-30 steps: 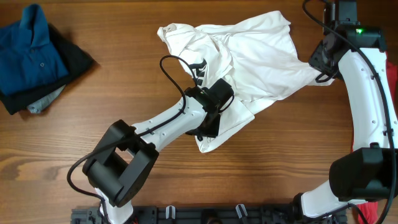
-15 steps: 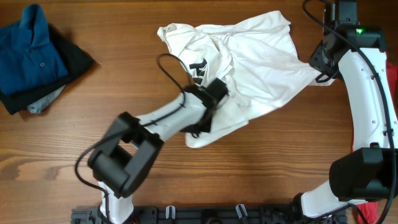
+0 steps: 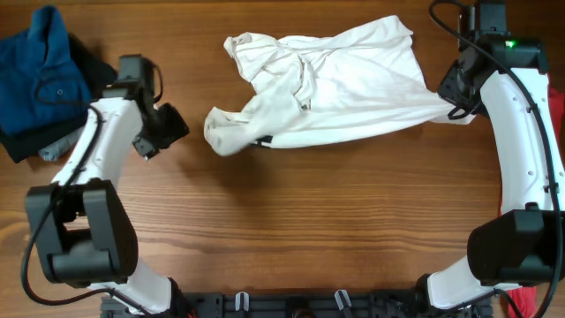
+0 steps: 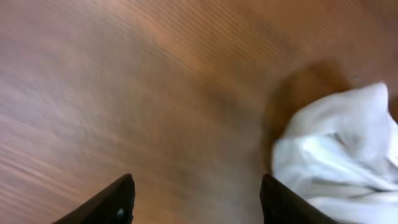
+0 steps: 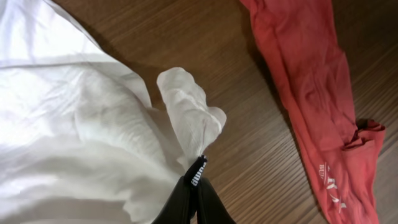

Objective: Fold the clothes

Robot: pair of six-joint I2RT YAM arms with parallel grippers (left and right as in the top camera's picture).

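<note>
Left gripper (image 4: 199, 200) blurred, mostly off-frame, beside white T-shirt (image 4: 336, 155).

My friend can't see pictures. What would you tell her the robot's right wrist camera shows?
The right gripper pinches a corner of the white T-shirt, which spreads left across the wooden table. A red shirt lies along the right side, apart from the white one.

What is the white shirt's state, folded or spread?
Not folded: the white shirt lies loosely spread and wrinkled, its left end bunched up.
</note>
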